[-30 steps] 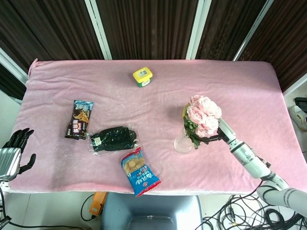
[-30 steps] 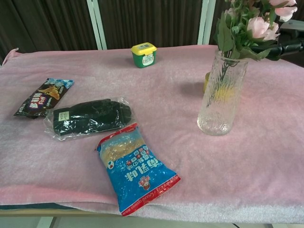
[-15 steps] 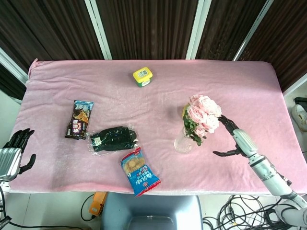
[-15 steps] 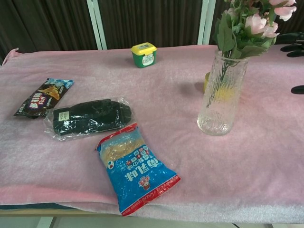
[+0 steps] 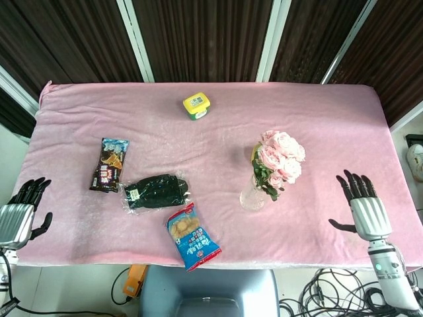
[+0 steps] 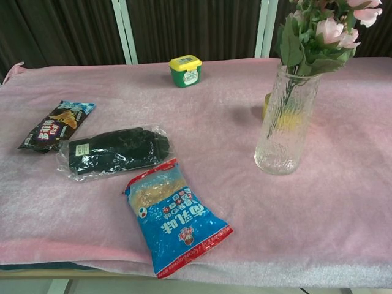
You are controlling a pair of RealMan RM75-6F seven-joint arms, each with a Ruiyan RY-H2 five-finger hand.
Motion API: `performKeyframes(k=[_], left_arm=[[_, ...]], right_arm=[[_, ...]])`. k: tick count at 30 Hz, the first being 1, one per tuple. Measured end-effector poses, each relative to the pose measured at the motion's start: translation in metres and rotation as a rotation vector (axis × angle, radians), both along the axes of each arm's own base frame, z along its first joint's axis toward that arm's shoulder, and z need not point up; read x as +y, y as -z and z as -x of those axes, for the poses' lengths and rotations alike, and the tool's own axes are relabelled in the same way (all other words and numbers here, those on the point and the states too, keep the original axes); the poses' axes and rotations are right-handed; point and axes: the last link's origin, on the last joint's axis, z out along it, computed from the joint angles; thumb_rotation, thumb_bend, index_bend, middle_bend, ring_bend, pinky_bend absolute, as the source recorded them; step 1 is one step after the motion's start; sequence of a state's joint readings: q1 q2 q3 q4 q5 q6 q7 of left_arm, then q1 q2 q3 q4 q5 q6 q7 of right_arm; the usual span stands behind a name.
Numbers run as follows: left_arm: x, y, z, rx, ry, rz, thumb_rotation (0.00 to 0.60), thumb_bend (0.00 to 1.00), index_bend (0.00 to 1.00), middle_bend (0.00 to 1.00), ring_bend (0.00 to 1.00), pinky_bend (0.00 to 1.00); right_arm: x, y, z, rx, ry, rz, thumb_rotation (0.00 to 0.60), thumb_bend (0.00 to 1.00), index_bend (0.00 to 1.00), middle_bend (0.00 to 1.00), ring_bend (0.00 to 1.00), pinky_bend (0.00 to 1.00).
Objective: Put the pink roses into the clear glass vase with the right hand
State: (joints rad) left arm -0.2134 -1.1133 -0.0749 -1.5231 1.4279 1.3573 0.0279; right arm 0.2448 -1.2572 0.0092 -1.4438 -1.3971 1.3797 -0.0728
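Observation:
The pink roses [image 5: 280, 158] stand with their stems inside the clear glass vase [image 5: 253, 195] on the pink table, right of centre. In the chest view the ribbed vase [image 6: 286, 122] holds the stems and the rose blooms [image 6: 331, 27] spread above its mouth. My right hand [image 5: 363, 206] is well to the right of the vase near the table's right front edge, fingers spread and holding nothing. My left hand [image 5: 20, 214] hangs off the table's left front corner, fingers apart and empty. Neither hand appears in the chest view.
A yellow-lidded green tub [image 5: 197, 105] sits at the back centre. A dark snack bag [image 5: 110, 164], a black packet in clear wrap [image 5: 156, 190] and a blue snack bag [image 5: 192, 237] lie left of the vase. Something yellow [image 6: 267, 105] shows behind the vase.
My right hand let go of the roses, opened and drew back to the right and toward the table's front edge. The roses stay standing in the vase. The left hand barely moved.

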Motion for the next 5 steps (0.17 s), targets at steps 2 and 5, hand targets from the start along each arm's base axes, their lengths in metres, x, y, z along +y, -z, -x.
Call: performKeyframes(k=[2,5], left_arm=[[-0.0003,0.0002,0.0003,0.001,0.0,0.001,0.6,0.43,0.11,0.08,0.07,0.33],[-0.0006,0.0006,0.0002,0.001,0.002,0.004,0.6,0.43,0.11,0.08,0.07,0.33]], right_arm=[[0.0068,-0.0026,0.0002,-0.017,0.023,0.021,0.6,0.08,0.0,0.0,0.0,0.12],[0.0099,-0.0058,-0.0027,-0.038,0.008,0.058,0.6,0.08,0.0,0.0,0.0,0.12]])
